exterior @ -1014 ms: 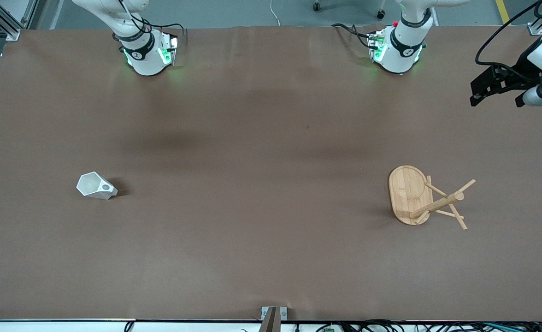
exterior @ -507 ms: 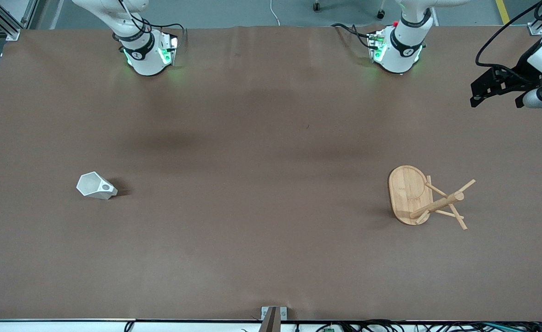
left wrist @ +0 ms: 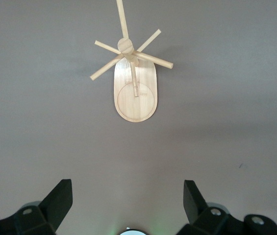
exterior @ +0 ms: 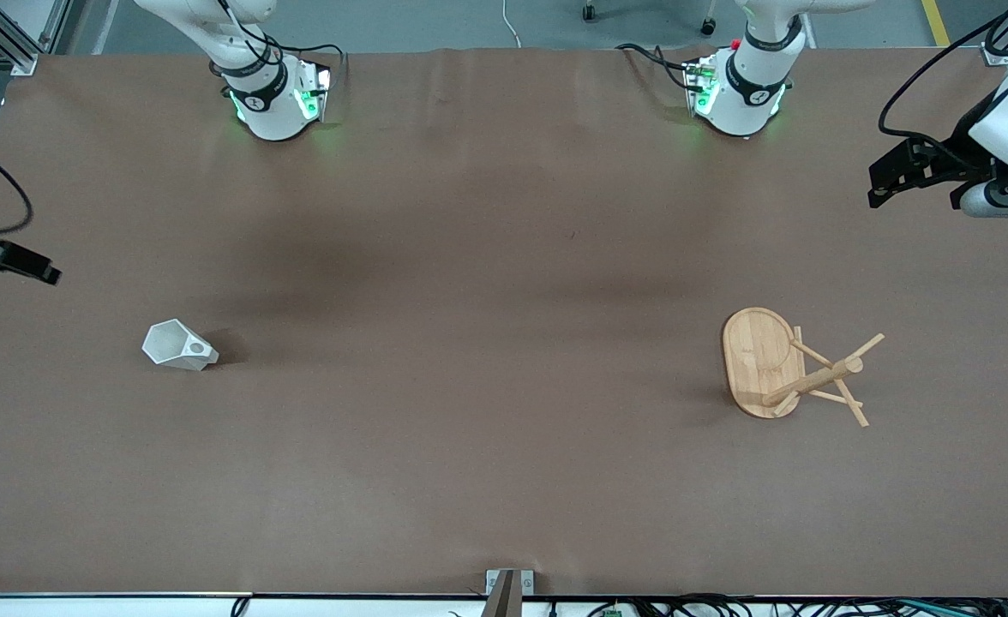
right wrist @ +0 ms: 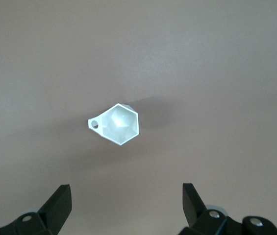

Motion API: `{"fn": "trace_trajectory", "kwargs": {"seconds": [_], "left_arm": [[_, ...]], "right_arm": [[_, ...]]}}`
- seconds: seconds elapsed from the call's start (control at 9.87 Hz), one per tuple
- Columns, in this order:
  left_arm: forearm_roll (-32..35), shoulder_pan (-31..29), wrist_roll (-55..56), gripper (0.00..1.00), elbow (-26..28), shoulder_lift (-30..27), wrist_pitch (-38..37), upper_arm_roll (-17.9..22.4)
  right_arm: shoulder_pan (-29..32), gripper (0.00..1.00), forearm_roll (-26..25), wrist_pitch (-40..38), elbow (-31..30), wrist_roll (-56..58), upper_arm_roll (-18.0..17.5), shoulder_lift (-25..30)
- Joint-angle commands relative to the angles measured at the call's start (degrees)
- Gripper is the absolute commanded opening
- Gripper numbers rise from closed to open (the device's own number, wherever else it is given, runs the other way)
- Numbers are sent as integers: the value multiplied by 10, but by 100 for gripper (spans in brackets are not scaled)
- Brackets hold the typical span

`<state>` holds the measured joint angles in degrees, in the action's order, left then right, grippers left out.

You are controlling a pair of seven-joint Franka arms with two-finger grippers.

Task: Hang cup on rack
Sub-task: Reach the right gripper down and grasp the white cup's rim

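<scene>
Since a second ago the right pincer (exterior: 37,272) has swung in at the worktop's (exterior: 487,480) right-arm end, jaws wide and empty, apparently high over the cup (exterior: 178,345). The cup lies on its side there, well apart from the rack (exterior: 791,368) under the left pincer (left wrist: 127,205), also wide.

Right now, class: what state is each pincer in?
Left pincer: open, empty, above the mug tree.
Right pincer: open, empty, above the faceted white cup.
</scene>
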<state>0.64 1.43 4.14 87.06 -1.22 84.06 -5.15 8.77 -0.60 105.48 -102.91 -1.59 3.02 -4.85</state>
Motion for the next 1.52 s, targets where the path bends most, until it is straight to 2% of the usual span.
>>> {"fn": "trace_trajectory", "kwargs": {"seconds": [0.0, 0.3, 0.51, 0.81, 0.91, 1.22, 1.32, 1.42], "left_arm": [[5, -1, 6, 100, 6, 7, -7, 1], [6, -2, 9, 100, 5, 3, -27, 1], [6, -6, 7, 100, 5, 0, -29, 2], [6, -16, -2, 100, 6, 7, -29, 2], [4, -22, -4, 100, 6, 7, -29, 1], [0, -19, -5, 100, 6, 8, -29, 0], [-1, -18, -5, 100, 5, 7, -29, 0], [-1, -18, -5, 100, 4, 7, -29, -2]], "right_arm": [[11, 100, 1, 110, -96, 2, -7, -15], [12, 100, 15, 247, -156, 1, -7, -76], [11, 100, 37, 304, -188, 1, -7, -103], [12, 99, 41, 356, -199, 1, -7, -136], [12, 95, 43, 359, -199, 1, -7, -140], [12, 69, 43, 354, -201, 1, -7, -143], [12, 55, 43, 355, -201, 1, -7, -146], [12, 29, 43, 359, -200, 1, -8, -148]]}}
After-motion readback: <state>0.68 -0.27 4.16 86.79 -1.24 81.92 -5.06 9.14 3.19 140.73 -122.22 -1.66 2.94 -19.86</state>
